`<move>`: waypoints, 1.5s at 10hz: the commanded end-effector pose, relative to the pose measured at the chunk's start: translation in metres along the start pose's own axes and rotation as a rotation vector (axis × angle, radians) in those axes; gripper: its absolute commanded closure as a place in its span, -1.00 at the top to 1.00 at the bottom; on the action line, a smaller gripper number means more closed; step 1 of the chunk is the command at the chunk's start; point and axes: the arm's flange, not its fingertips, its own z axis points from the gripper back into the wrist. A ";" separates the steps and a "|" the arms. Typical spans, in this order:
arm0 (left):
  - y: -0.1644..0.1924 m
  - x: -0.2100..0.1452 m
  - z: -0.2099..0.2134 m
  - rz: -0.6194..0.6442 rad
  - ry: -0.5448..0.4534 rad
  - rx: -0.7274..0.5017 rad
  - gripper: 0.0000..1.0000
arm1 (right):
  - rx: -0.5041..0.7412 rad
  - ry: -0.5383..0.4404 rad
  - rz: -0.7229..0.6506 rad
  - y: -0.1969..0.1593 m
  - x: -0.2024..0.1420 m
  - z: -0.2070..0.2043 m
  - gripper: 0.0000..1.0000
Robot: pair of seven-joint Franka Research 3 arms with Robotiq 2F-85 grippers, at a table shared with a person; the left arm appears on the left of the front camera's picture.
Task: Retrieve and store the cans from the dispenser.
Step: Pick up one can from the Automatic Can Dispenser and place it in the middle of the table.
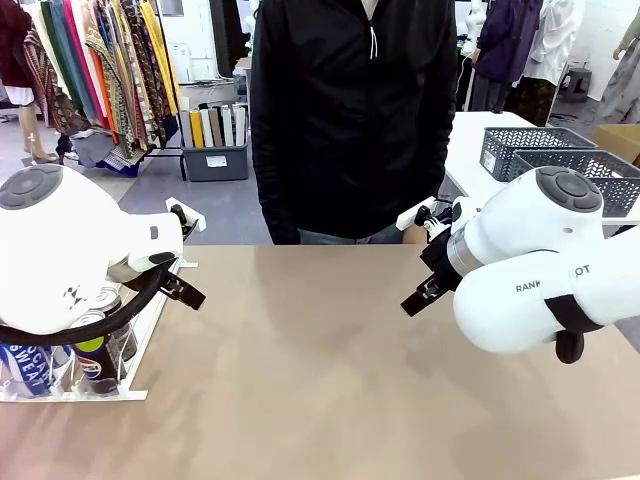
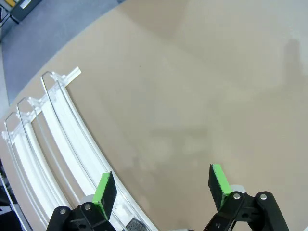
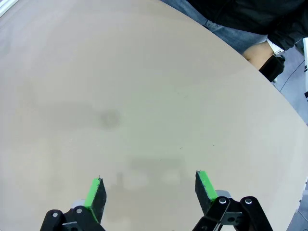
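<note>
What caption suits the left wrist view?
Open left gripper hovers over the tan table, beside the white dispenser rails.

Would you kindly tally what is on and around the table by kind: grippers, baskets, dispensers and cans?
Grippers: 2, the left gripper and the right gripper, both open
Baskets: 2, both grey
Dispenser: 1
Cans: at least 2, a blue can and a black can; the left arm covers part of the rack
Total: at least 7

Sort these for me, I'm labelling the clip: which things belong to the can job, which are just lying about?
Job: cans, dispenser, left gripper, right gripper, both open.
Lying about: grey baskets, hanging clothes, grey crate.
</note>
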 end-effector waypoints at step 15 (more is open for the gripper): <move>0.039 0.024 0.159 0.370 0.010 -1.244 1.00 | 1.006 -0.168 -0.615 -0.067 -0.049 0.169 1.00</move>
